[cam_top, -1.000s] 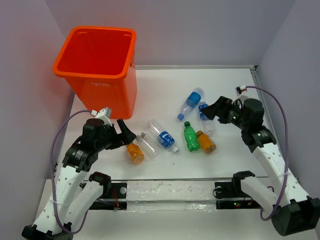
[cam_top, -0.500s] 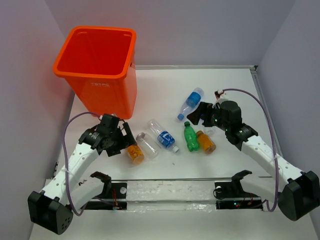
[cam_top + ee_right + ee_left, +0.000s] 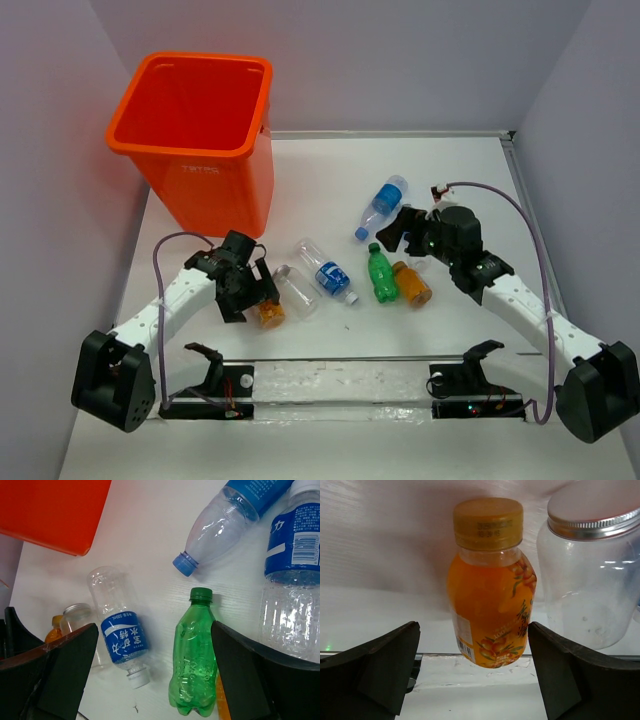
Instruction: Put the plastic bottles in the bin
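Note:
The orange bin stands at the far left, with no bottle showing inside. Bottles lie mid-table: a stubby orange one, a clear unlabelled one, a blue-labelled one, a green one, a second orange one and another blue-labelled one. My left gripper is open, its jaws either side of the left orange bottle. My right gripper is open above the green bottle. A third blue-labelled bottle lies mostly hidden under it.
The bin's corner shows in the right wrist view. The unlabelled bottle with its metal cap lies right beside the left orange bottle. A clear strip runs along the near table edge. Grey walls close the table on three sides.
My left arm has come down, bringing its open jaws around the left orange bottle. My right arm moved left over the green bottle, then nearly stopped.

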Controlling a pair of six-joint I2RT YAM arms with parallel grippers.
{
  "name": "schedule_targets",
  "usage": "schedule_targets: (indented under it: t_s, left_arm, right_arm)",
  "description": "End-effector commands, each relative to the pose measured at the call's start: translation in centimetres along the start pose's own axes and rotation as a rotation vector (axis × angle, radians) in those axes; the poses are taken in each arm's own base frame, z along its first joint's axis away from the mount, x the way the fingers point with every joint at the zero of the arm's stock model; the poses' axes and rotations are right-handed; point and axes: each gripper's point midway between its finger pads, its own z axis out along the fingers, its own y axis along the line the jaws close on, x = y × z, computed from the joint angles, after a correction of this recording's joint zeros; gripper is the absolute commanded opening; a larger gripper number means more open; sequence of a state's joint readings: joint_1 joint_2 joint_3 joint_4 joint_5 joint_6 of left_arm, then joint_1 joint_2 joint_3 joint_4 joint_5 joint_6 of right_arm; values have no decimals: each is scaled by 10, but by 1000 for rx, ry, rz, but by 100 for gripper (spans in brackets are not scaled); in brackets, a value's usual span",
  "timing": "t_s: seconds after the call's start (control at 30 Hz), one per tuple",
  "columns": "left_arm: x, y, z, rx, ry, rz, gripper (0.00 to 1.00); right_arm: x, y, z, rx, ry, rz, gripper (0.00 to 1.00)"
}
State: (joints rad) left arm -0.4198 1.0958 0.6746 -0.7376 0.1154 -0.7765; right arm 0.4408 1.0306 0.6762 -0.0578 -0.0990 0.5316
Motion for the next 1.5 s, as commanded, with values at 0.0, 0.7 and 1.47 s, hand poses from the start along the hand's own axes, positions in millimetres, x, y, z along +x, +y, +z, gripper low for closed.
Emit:
schedule_targets:
  t_s: [0.0,0.7,1.47]
  left_arm:
    - [3,5,13,-31,15,-25,98]
    - [-32,-1,-24,-5,-190,34,51]
    - [-187,-120,-418,598,-1352,45,58]
  right_arm:
    - [-21,14,-2,-48,-92,-12,100]
    - [58,86,32,-132,206,-329,91]
    - [123,62,119,83,455,-532,84]
